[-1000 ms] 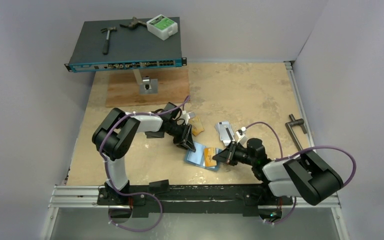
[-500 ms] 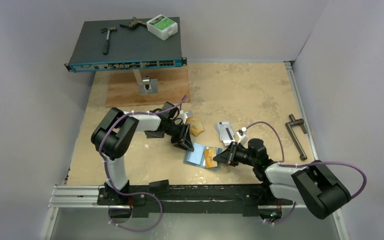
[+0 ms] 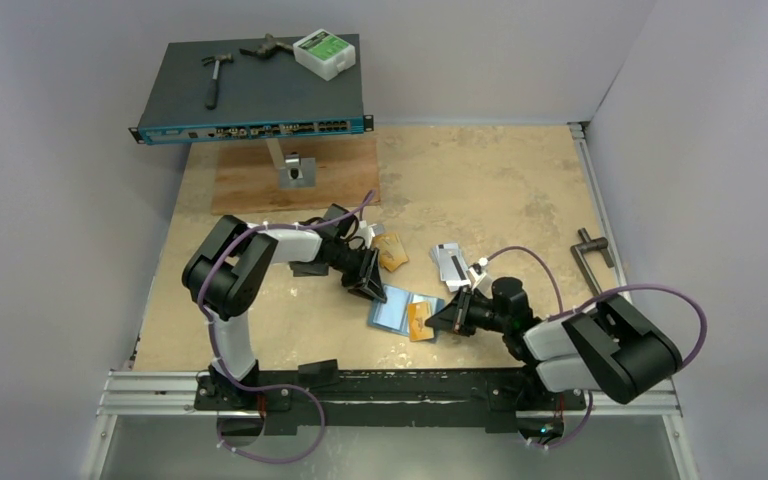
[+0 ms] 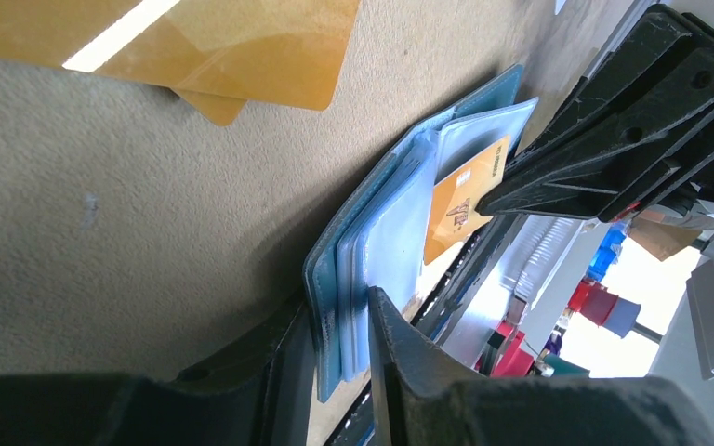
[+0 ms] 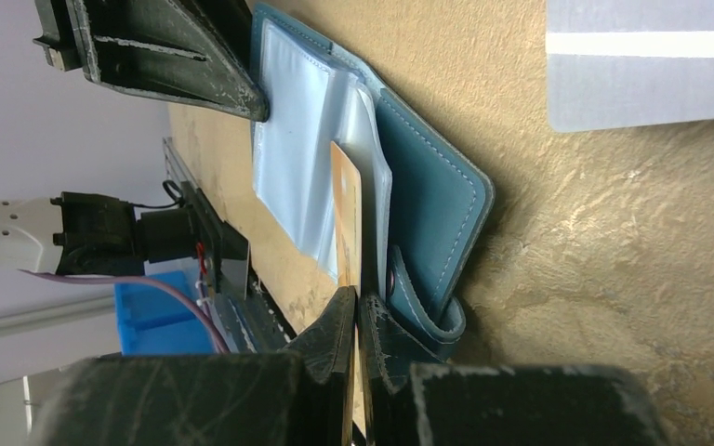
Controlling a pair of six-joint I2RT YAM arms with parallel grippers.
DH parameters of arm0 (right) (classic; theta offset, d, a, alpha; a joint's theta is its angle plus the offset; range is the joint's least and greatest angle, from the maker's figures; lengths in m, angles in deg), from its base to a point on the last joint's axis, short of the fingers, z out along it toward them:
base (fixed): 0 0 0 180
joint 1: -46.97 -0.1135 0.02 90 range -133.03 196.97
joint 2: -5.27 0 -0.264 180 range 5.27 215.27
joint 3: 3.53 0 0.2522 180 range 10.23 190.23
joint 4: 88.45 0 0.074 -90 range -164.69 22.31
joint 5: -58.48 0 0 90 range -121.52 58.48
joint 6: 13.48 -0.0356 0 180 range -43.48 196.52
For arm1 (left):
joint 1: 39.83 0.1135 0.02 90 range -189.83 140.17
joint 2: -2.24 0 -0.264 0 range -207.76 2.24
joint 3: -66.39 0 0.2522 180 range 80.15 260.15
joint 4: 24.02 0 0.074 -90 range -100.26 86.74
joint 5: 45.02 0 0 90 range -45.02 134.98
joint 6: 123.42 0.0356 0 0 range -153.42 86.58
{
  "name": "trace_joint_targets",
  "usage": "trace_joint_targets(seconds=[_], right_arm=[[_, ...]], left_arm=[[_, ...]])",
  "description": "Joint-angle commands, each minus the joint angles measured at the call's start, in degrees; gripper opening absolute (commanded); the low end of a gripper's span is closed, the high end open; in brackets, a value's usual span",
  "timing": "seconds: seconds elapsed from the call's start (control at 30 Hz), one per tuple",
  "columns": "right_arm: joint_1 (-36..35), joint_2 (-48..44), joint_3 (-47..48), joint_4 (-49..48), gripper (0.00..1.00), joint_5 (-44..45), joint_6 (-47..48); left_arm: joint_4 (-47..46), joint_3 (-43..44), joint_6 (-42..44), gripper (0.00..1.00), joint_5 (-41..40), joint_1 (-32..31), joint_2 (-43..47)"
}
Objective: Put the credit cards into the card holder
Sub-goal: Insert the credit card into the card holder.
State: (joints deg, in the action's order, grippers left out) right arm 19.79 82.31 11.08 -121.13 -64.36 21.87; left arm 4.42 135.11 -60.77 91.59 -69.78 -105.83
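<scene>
The teal-blue card holder (image 3: 390, 308) lies open on the table, its pale glossy pockets up. My left gripper (image 3: 368, 287) is shut on its left edge, pinching cover and pocket leaves (image 4: 339, 325). My right gripper (image 3: 440, 320) is shut on an orange-gold credit card (image 3: 420, 322), held edge-on with its front end in among the pocket leaves (image 5: 346, 209). In the right wrist view the holder (image 5: 432, 190) sits ahead of the shut gripper (image 5: 358, 311). Two more orange-gold cards (image 3: 393, 252) and silver-grey cards (image 3: 450, 260) lie on the table behind.
A network switch (image 3: 255, 90) carrying a hammer and a white box stands on a wooden board at the back left. A metal handle (image 3: 592, 260) lies at the right edge. A black folded object (image 3: 310, 268) lies under my left arm.
My right gripper has barely moved, still holding the orange-gold card, and its arm has swung. My left gripper has barely moved, still holding the holder.
</scene>
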Motion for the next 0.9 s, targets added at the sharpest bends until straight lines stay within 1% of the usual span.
trace_joint_targets(seconds=[0.0, 0.27, 0.5, 0.67, 0.7, 0.87], right_arm=[[0.2, 1.7, -2.0, -3.8, 0.0, -1.2, 0.3], [0.2, 3.8, -1.2, -6.5, 0.0, -1.3, 0.1], [0.2, 8.1, -1.1, -11.7, 0.0, -1.6, -1.2], [0.2, 8.4, -1.0, -11.2, 0.0, -0.6, -1.2], [0.1, 8.5, 0.9, -11.0, 0.0, -0.3, -1.3], [0.1, 8.9, 1.6, -10.3, 0.0, 1.4, -1.7]], left_arm=[[0.0, 0.1, 1.4, 0.25, -0.6, 0.4, 2.0], [0.5, 0.5, 1.5, 0.24, -0.4, 0.3, 1.9], [0.5, 0.8, 1.7, 0.24, 0.3, 0.2, 1.7], [0.6, 0.9, 1.6, 0.24, 0.5, -0.2, 1.8], [0.5, 0.9, 1.6, 0.24, 0.6, -0.2, 1.8], [0.5, 0.9, 1.6, 0.23, 0.8, -0.2, 1.7]])
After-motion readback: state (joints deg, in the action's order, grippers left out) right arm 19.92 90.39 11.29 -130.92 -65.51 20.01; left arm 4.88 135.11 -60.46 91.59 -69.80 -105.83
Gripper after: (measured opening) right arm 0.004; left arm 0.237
